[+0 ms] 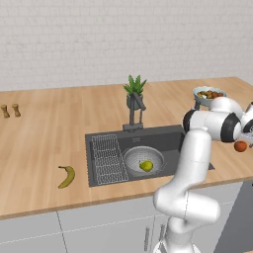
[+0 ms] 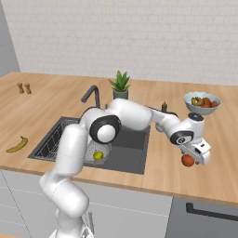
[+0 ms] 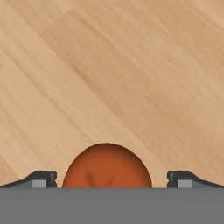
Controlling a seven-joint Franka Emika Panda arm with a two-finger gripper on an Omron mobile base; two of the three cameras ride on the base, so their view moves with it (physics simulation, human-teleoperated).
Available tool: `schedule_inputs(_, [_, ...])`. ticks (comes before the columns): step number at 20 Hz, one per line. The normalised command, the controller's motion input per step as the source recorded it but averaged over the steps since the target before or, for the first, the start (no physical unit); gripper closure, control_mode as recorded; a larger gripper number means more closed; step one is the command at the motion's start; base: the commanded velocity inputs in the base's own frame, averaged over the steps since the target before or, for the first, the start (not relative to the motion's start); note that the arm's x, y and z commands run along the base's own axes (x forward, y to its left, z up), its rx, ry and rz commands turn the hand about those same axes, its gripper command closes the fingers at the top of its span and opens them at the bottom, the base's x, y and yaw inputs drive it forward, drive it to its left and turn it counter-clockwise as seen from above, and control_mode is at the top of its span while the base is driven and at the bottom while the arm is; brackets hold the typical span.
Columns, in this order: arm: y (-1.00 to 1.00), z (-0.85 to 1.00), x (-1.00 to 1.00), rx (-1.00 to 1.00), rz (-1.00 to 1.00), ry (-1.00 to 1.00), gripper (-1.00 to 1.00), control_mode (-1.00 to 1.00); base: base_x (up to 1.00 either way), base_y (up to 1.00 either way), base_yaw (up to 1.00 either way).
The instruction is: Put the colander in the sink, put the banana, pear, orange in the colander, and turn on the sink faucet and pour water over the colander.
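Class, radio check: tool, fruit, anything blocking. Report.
Tool open, straddling the orange on the counter. Pear in colander, in sink; banana on counter. No obstruction seen.

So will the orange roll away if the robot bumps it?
Probably, yes. The orange looks round and smooth and sits on flat wooden counter, so a nudge from one finger could send it rolling. The open gripper has a finger on each side, which should trap it. It looks firm, so squeezing likely won't squash it.
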Motion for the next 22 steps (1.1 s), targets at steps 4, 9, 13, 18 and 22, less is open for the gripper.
schedule_inputs(4, [0.03,-0.11,-0.02,-0.04,-0.08,0.00,-1.00,-1.00,0.00,0.00,0.00])
schedule_inputs(9, [0.02,-0.05,0.00,-0.01,-0.06,0.00,-1.00,-1.00,0.00,0.00,0.00])
schedule_inputs(13, [0.00,-0.10,0.00,0.00,-0.04,0.00,-1.00,-1.00,0.00,0.00,0.00])
schedule_inputs(18, [0.00,-0.23,0.00,0.00,-0.03,0.00,-1.00,-1.00,0.00,0.00,0.00])
schedule_inputs(22, [0.02,-0.19,0.01,-0.02,-0.01,0.00,1.00,-1.00,0.00,0.00,0.00])
